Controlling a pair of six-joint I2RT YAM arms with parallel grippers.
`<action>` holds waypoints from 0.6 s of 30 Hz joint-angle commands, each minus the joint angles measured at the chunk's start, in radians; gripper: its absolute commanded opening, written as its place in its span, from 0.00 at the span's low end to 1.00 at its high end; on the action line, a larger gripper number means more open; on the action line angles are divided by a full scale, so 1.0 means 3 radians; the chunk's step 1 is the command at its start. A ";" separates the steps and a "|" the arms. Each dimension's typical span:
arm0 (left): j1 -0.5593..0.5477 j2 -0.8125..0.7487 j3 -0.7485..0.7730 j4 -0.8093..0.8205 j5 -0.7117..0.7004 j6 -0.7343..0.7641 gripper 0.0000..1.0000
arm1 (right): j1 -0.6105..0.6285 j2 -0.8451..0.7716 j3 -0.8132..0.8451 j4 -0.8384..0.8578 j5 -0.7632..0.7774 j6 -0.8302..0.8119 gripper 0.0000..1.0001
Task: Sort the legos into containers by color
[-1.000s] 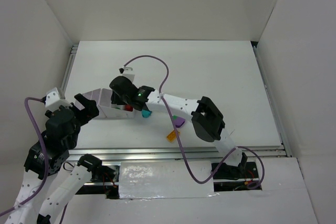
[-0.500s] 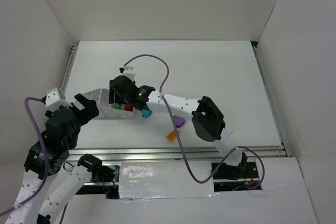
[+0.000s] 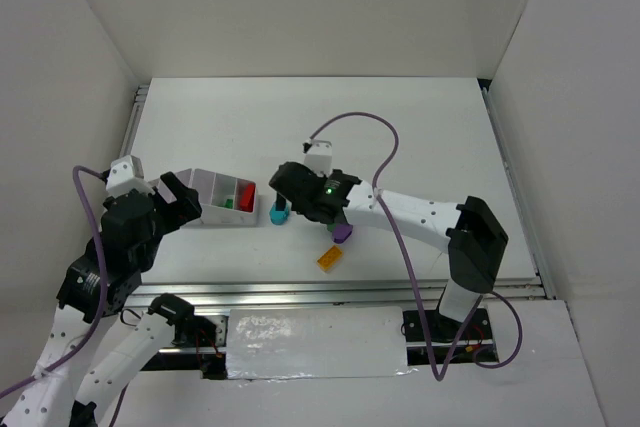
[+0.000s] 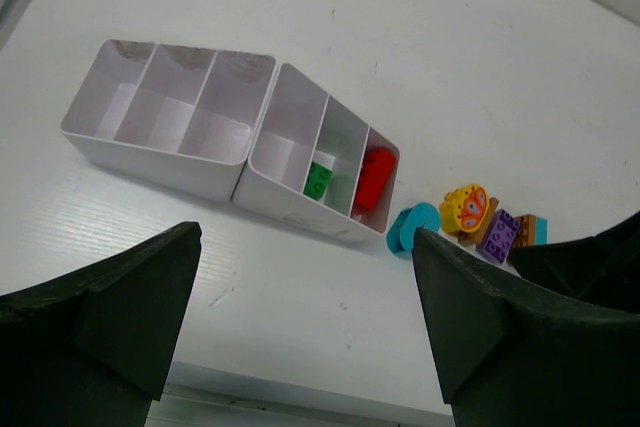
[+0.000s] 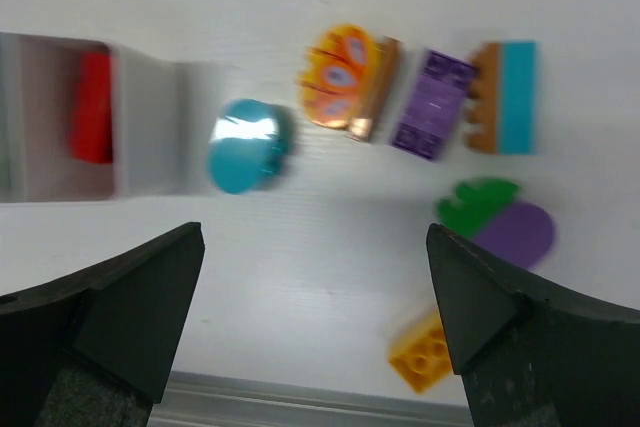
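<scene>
Just beside the tray [image 4: 290, 207], loose legos [image 4: 497, 234] cluster.

The tray [image 4: 290, 212] looks to be made of thin white plastic, semi-matt. A shiny glare is seen on the teal brick [image 5: 245, 144]. The tabletop [image 4: 520, 77] is finished smooth, white, faintly grained.
</scene>
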 commanded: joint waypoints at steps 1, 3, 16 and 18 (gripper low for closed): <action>0.0017 0.0176 -0.0020 0.0220 0.0247 0.0163 0.99 | -0.0001 -0.0283 -0.0481 -0.0404 0.0357 0.0428 1.00; 0.0017 0.0262 -0.0015 0.0225 0.0334 0.0198 1.00 | -0.0022 -0.0324 -0.0565 -0.0368 0.0291 0.0362 1.00; -0.0014 0.0386 -0.0050 0.0281 0.0487 0.0245 1.00 | -0.0298 -0.0167 -0.1117 -0.0159 0.0132 0.0827 0.98; -0.0014 0.0401 -0.0050 0.0281 0.0493 0.0255 1.00 | -0.0298 -0.0089 -0.1082 -0.0169 0.0112 0.0801 0.98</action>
